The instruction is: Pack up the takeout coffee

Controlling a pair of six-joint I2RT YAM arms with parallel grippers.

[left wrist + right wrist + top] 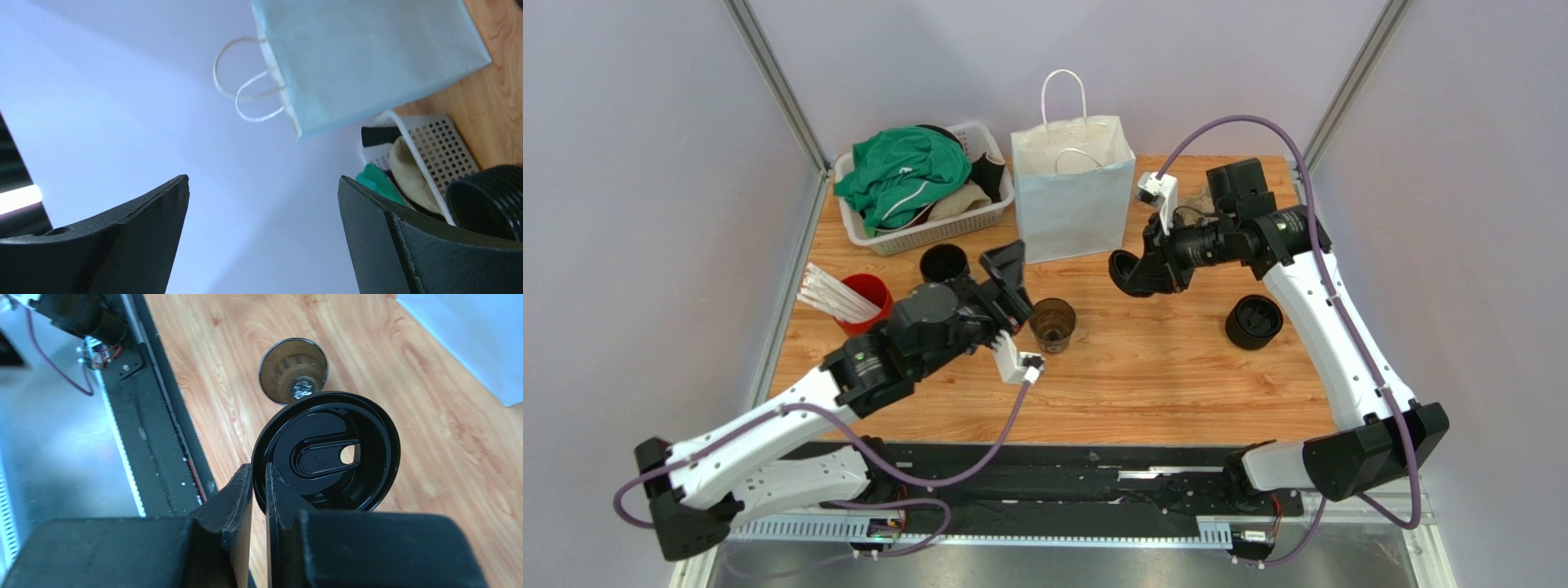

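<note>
The takeout coffee cup (1053, 325) stands lidless near the table's middle, dark outside and brown inside; in the right wrist view the cup (293, 369) lies above the lid. Its black round lid (325, 456) hangs in the air, pinched at the rim by my right gripper (259, 471). From above, the right gripper (1135, 277) and the lid (1119, 271) hover right of the cup, in front of the bag. My left gripper (1016, 288) is open and empty just left of the cup. In the left wrist view the left gripper (263, 179) points at the back wall.
A pale blue paper bag (1073, 184) stands upright at the back centre. A white basket (989, 218) of clothes sits left of it, with a black ribbed cup (944, 263) in front. A red cup (870, 294) with white straws is far left. A squat black round piece (1254, 321) lies right.
</note>
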